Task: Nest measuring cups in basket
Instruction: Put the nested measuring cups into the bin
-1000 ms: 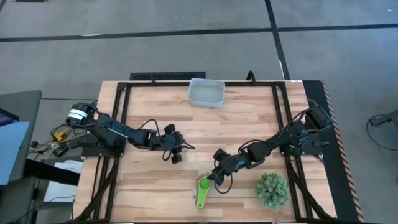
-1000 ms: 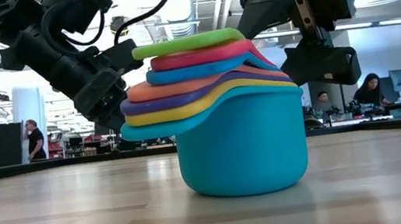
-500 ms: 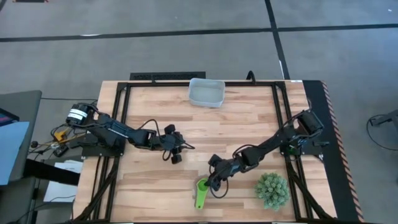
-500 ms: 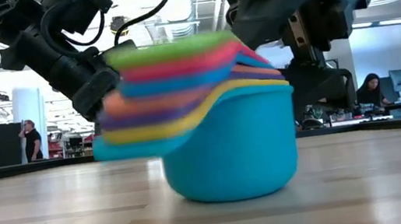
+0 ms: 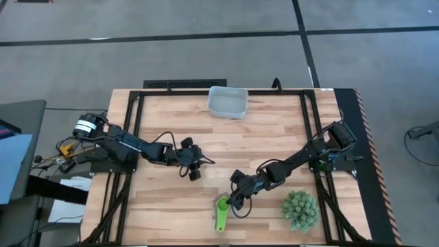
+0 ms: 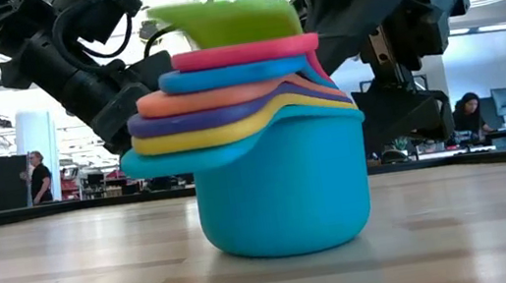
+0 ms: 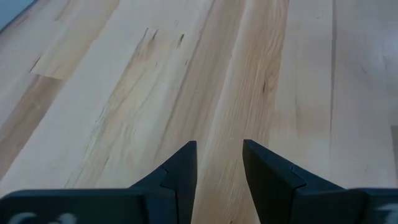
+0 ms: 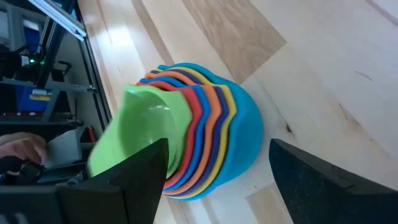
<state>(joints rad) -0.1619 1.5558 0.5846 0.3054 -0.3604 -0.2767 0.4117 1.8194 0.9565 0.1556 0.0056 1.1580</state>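
The measuring cups (image 5: 221,211) stand nested in one stack near the table's near edge, resting on the big teal cup's base (image 6: 287,241). The green cup (image 6: 226,21) sits tipped on top of them. My right gripper (image 5: 236,201) is open, and its two fingers straddle the stack (image 8: 205,137). My left gripper (image 5: 193,173) is open and hovers over bare wood (image 7: 219,149) left of the table's middle. The pale basket (image 5: 228,101) stands at the far edge. My right gripper comes at the stack slanting down from the table's far right. One finger (image 8: 134,177) lies against the green top cup's bowl (image 8: 155,124), and that finger hides the exact spot. The other finger (image 8: 311,180) stands beside the teal cup's wall (image 8: 252,140); whether it touches, I cannot tell.
A spiky green plant (image 5: 300,210) stands right of the stack by the near edge. Black frame rails (image 5: 130,137) run along the table's sides. Bare wood lies between the stack and the basket. People show in the room behind the table.
My right gripper has moved toward the table's near left, down onto the stack. In the low view the whole stack has slid a little to the left. The green top cup, which lay flat before, is now tipped up. The left arm has kept still.
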